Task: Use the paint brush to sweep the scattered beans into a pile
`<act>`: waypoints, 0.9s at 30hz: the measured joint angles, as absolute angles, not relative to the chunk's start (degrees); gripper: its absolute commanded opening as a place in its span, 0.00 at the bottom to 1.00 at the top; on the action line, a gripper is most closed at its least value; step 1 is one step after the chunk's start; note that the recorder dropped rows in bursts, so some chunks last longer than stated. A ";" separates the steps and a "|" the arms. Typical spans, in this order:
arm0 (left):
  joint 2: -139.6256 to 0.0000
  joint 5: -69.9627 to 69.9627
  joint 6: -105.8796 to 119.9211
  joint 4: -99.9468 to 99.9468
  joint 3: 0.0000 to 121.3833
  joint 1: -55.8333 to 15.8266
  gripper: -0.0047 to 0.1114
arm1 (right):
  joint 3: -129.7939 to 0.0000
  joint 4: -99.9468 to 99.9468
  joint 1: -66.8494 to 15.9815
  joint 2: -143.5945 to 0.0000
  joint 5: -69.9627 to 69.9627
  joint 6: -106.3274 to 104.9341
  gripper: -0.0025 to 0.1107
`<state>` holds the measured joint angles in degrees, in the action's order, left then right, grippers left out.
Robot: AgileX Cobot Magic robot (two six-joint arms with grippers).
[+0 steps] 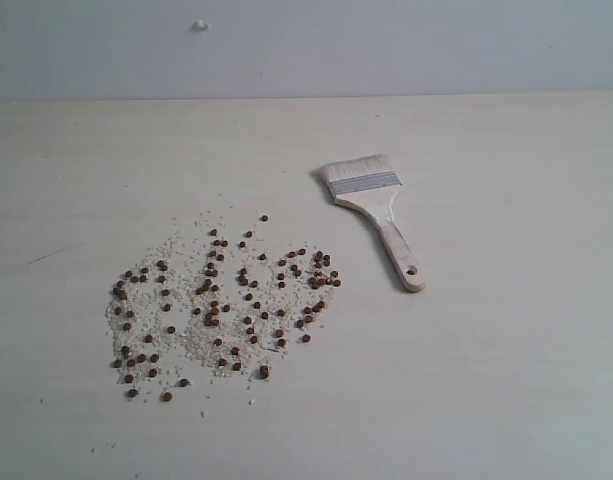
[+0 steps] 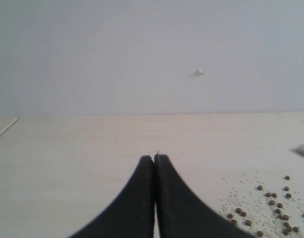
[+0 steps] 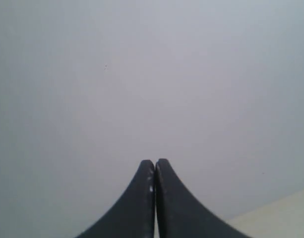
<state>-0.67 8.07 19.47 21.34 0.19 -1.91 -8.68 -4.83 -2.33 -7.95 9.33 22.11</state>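
Exterior view: beans lie scattered in a wide loose patch left of centre on the table, mixed w/ whitish grit. The paint brush lies flat just right of the patch, apart from it, bristles to the far side, handle end w/ hole nearer the camera. No arm in shot, no pile yet, so task looks unstarted and the step in hand is prob. picking up the brush. To do it well: grip the handle mid-length, not the ferrule. Keep bristles down and flat on the table, then pull short strokes from the patch's outer rim inward so strays don't roll off. Count: 1 brush, beans several dozen at least (too many and too small for an exact no.), 0 piles. Left wrist view: left gripper has its jaws pressed together w/ nothing held, above bare table. A few beans show off to one side, and a pale sliver at the frame edge may be the brush. Right wrist view: right gripper also has jaws closed tight and empty, facing mostly blank wall, w/ only a table corner in shot. 2 grippers total.
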 measured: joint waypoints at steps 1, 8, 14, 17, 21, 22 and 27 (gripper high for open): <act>-0.67 8.07 19.47 21.34 0.19 -2.17 0.04 | -15.19 -4.60 -2.33 -12.08 4.33 21.80 0.02; -0.67 8.07 19.47 21.34 0.19 -7.36 0.04 | -52.49 -4.46 -2.33 -51.39 -25.82 6.18 0.02; -0.67 8.07 19.47 21.34 0.19 -7.56 0.04 | -72.29 -4.88 -2.33 -82.97 -65.36 -5.53 0.02; -0.67 8.07 19.47 21.34 0.19 -7.56 0.04 | -72.87 -3.43 -5.13 -93.12 -67.40 -3.89 0.02; -0.67 8.07 19.47 21.34 0.19 -7.56 0.04 | -72.87 -2.30 -15.89 -103.23 -59.61 1.09 0.02; -0.67 8.07 19.47 21.34 0.19 -7.56 0.04 | -72.97 -2.17 -17.63 -104.55 -57.09 1.20 0.05; -0.67 8.07 19.47 21.34 0.19 -7.56 0.04 | -80.24 -2.54 -21.31 -113.68 -57.34 1.31 0.38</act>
<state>-0.67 8.07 19.47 21.34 0.19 -7.56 -80.24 -2.54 -21.31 -113.68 -57.34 1.31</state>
